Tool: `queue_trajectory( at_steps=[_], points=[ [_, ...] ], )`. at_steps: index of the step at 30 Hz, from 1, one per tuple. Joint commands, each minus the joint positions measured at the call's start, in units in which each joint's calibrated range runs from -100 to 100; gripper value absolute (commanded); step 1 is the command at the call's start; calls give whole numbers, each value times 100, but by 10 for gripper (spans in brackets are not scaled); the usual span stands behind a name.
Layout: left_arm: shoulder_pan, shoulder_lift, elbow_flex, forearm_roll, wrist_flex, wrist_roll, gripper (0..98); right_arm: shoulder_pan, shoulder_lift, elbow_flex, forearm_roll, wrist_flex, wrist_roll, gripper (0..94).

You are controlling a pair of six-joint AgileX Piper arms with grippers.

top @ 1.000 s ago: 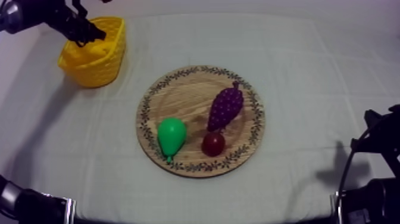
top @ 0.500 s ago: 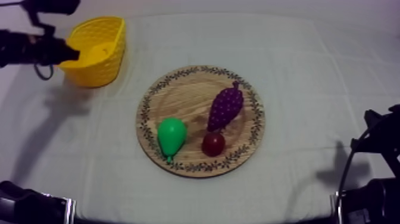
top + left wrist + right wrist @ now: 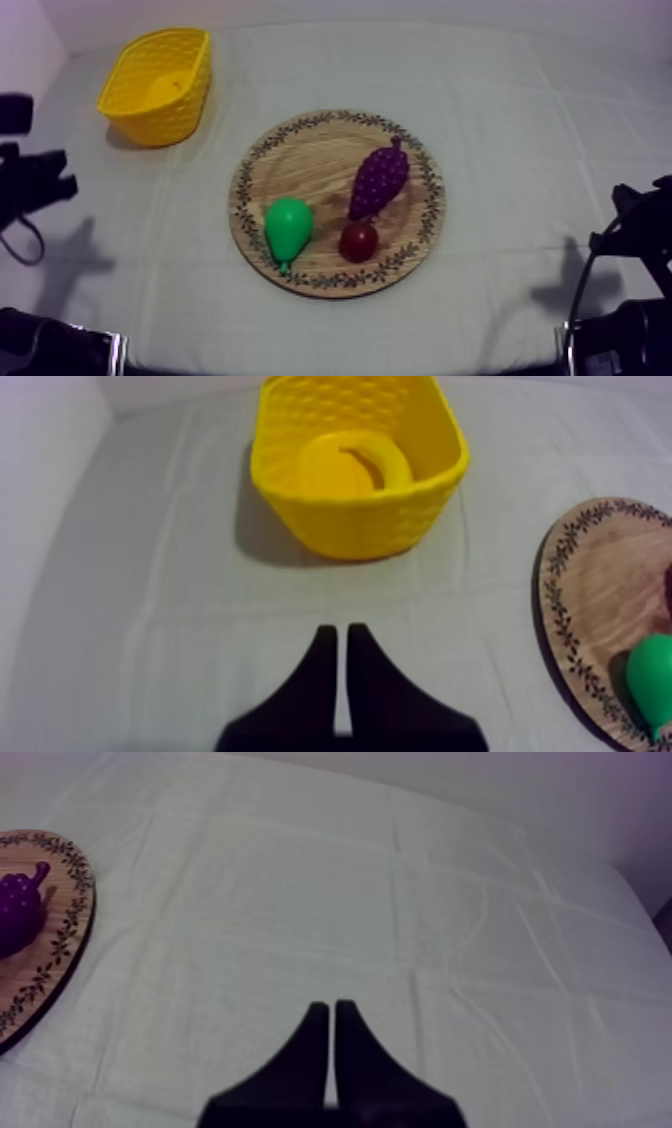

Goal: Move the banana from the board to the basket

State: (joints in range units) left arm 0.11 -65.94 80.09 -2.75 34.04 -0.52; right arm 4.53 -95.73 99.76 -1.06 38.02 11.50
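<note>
The banana point(image 3: 386, 460) lies curled inside the yellow basket point(image 3: 360, 526), which stands at the table's far left point(image 3: 160, 110). My left gripper point(image 3: 336, 632) is shut on nothing, its fingers together as a narrow wedge over bare cloth in front of the basket. From above it hangs at the left edge point(image 3: 62, 185), well short of the basket. At the right side my right gripper point(image 3: 326, 1006) is also shut on nothing, above bare cloth to the right of the wooden board point(image 3: 50, 952).
The round wooden board point(image 3: 300, 150) sits mid-table with a green pear point(image 3: 288, 228), purple grapes point(image 3: 378, 180) and a small red fruit point(image 3: 358, 241) on it. My right arm point(image 3: 630, 230) rests low at the right edge. Cloth around the board is open.
My left arm has drawn back from over the basket to the table's left edge, nearer the front. The banana stays in the basket. The right arm has not moved.
</note>
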Motion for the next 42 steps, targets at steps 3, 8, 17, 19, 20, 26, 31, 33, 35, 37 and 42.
queue_trajectory(
  at_steps=[3,8,17,19,20,26,31,33,35,37,42],
  points=[
    [-49,-1972,754,37,288,30,3,-1,-2,2,1,-4,0,3],
    [-46,-2843,1177,70,617,14,2,-1,-2,2,1,-4,0,3],
    [197,-3371,1646,88,718,-245,2,-1,-2,2,1,-4,0,3],
    [233,-3389,1685,80,714,-361,2,-1,-2,2,1,-4,0,3],
    [243,-3394,1693,78,721,-406,2,-1,-2,2,1,-4,0,3],
    [265,-3405,1891,71,128,710,2,-1,-2,2,1,-4,0,3],
    [267,-3406,1955,68,-86,1505,2,-1,-2,2,1,-4,0,3],
    [267,-3406,1962,68,-109,1460,2,-1,-2,2,1,-4,0,3],
    [268,-3406,1965,67,-119,1332,2,-1,-2,2,1,-4,0,3],
    [268,-3406,1967,67,-125,1204,2,-1,-2,2,1,-4,0,3],
    [268,-3406,1968,67,-129,1087,2,-1,-2,2,1,-4,0,3]
  ],
)
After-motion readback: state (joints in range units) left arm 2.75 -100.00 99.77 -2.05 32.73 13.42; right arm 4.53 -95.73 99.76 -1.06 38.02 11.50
